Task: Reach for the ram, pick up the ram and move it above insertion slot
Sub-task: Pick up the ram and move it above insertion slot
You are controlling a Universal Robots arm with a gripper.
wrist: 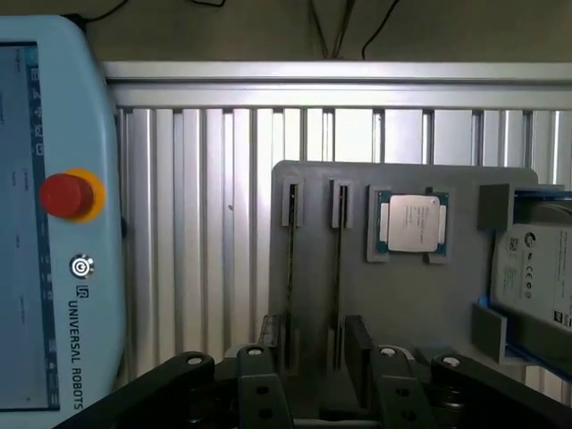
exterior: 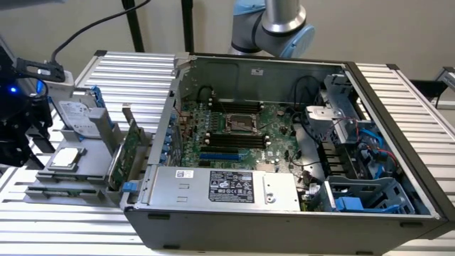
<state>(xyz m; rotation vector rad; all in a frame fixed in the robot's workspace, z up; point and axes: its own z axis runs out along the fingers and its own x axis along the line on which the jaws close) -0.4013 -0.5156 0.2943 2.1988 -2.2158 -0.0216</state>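
Two thin ram sticks stand on edge in narrow slots of a grey holder (wrist: 447,304); the ram (wrist: 339,268) nearest my gripper's centre line shows as a dark strip, and its neighbour (wrist: 290,268) has a green tint. My gripper (wrist: 317,393) hangs above the near end of these slots, open, with nothing between its black fingers (wrist: 357,344). In the exterior view the gripper (exterior: 18,154) is the black body at the left edge, over the holder (exterior: 78,176). The black insertion slots (exterior: 235,140) lie on the motherboard inside the open computer case.
A CPU (wrist: 411,223) and a hard drive (wrist: 536,268) sit in the same holder. A teach pendant with a red stop button (wrist: 67,195) lies beside it. A green expansion card (exterior: 122,160) stands between holder and case (exterior: 284,224). Cables and a drive cage (exterior: 355,197) crowd the case.
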